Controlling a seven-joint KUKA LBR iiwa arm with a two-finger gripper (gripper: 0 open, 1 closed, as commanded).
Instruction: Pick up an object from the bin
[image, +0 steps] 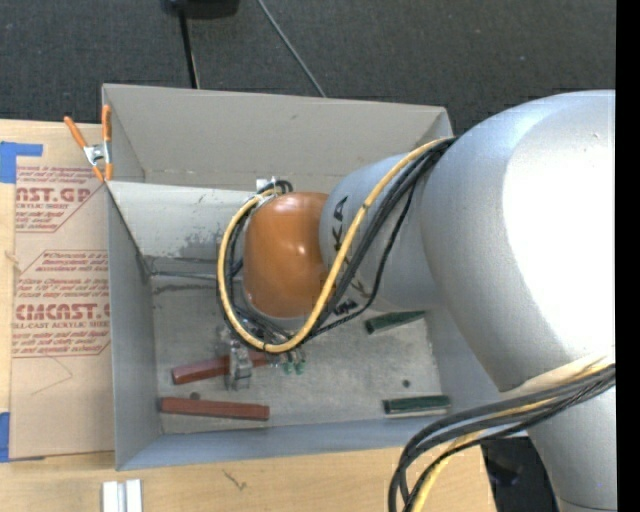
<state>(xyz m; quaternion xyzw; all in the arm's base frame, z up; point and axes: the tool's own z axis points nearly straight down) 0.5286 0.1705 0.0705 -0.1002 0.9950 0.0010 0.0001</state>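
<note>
My gripper (238, 368) reaches down into the bin's front left part, below the orange cover on the wrist. Its metal tip sits right on a red-brown stick (198, 373) that lies flat and slightly slanted on the bin floor. The stick passes under the tip and a short piece shows again on the right side. A second, longer red-brown stick (213, 408) lies parallel to the front wall, just in front of the gripper. A small green bit (293, 366) lies close to the right of the gripper.
Two dark green sticks lie further right: one (395, 321) near the arm, one (416, 404) by the front wall. The arm and its cables cover the bin's right and back parts.
</note>
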